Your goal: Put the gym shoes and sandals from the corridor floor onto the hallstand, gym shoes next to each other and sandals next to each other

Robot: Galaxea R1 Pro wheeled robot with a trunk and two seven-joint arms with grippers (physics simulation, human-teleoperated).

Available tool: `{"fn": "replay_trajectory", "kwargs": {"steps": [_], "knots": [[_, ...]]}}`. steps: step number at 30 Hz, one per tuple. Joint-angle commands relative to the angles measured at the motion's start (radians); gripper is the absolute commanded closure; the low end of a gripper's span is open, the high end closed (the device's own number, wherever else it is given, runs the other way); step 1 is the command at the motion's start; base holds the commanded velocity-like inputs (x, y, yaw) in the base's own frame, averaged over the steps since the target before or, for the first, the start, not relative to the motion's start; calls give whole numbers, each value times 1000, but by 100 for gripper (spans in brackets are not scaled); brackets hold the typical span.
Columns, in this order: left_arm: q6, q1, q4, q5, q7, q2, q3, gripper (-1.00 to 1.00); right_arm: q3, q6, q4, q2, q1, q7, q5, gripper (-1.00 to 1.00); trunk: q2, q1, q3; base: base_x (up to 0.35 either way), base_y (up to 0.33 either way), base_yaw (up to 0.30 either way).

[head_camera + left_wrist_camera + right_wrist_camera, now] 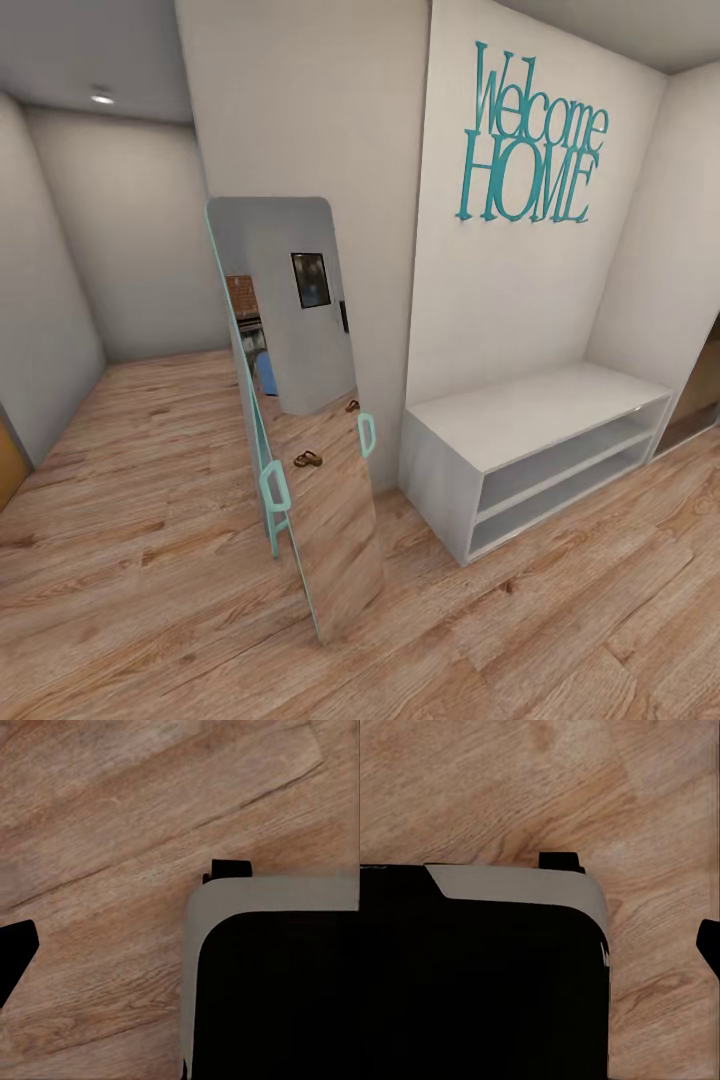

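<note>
corridor floor (130,560) wood plank, far left to right | leaning mirror (300,420) teal frame, centre-left, a brown sandal (308,459) seen as reflection in it | low white bench (530,450) two open shelves, against wall right of mirror | "Welcome HOME" sign (532,140) above bench | grippers: open/closed state can't tell, wrist views show floor and dark robot body

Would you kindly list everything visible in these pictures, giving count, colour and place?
Wood-grain plank floor: one, light brown, across the corridor.
Leaning standing mirror with teal frame: one, mid-floor against the wall corner.
Brown sandals reflected in the mirror: a pair, brown, seen as a reflection.
Low white bench with open shelves: one, against the right wall.
"Welcome HOME" lettering: one, teal, above the bench.
Ceiling light: one, upper left.
Robot's dark base with grey edge: above the floor, in both wrist views.
</note>
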Motion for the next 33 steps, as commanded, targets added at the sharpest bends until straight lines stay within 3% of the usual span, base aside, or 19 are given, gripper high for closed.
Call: {"fn": "replay_trajectory", "kwargs": {"steps": [1, 16, 17, 23, 33], "knots": [[-9, -6, -5, 1, 7, -1, 1, -100, 0, -4, -5, -2, -1, 0, 0, -100, -1, 0, -1, 0, 0, 0], [-93, -82, -90, 0, 9, -35, -5, -100, -2, -68, -90, -51, -1, -1, -1, -100, -1, 0, -1, 0, 0, 0], [-147, -87, -234, 0, 9, -37, -4, -100, -1, -136, -304, -52, -1, -1, -1, -100, -1, 0, -1, 0, 0, 0], [-152, -106, -253, 3, 9, -41, -3, -100, -1, -214, -329, -56, -1, -1, -2, -100, -1, 0, -1, 0, 0, -30], [-157, -109, -247, 0, 8, -31, 4, -100, 0, -243, -340, -58, -1, 1, 1, -100, -1, 0, 0, 0, 0, -211]]}}
